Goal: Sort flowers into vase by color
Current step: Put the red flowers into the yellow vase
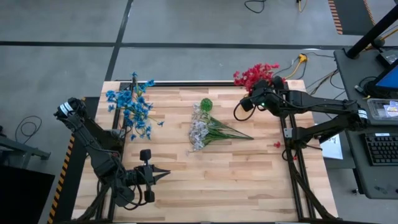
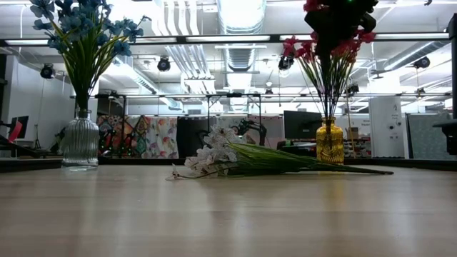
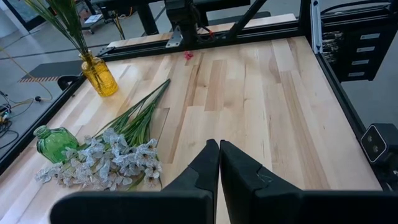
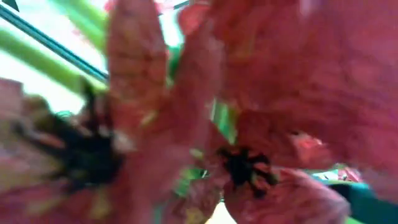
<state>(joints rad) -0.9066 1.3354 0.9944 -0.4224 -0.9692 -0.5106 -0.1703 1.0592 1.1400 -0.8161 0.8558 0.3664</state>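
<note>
Blue flowers (image 1: 130, 107) stand in a clear glass vase (image 2: 80, 143) at the far left. Red flowers (image 1: 255, 74) stand in a yellow vase (image 2: 329, 143) at the far right. My right gripper (image 1: 256, 98) hovers high among the red blossoms (image 4: 249, 112), which fill its wrist view. A bunch of white flowers (image 1: 199, 129) lies flat on the table's middle, its green stems (image 1: 233, 132) pointing right. A small green vase (image 1: 206, 104) stands just beyond them. My left gripper (image 3: 219, 163) is shut and holds nothing, above the near left of the table.
A loose red petal (image 1: 277, 144) lies near the right edge. Black frame rails (image 1: 292, 149) run along the table's sides. Bare wood (image 1: 236, 180) stretches across the near half, between my left gripper and the right rail.
</note>
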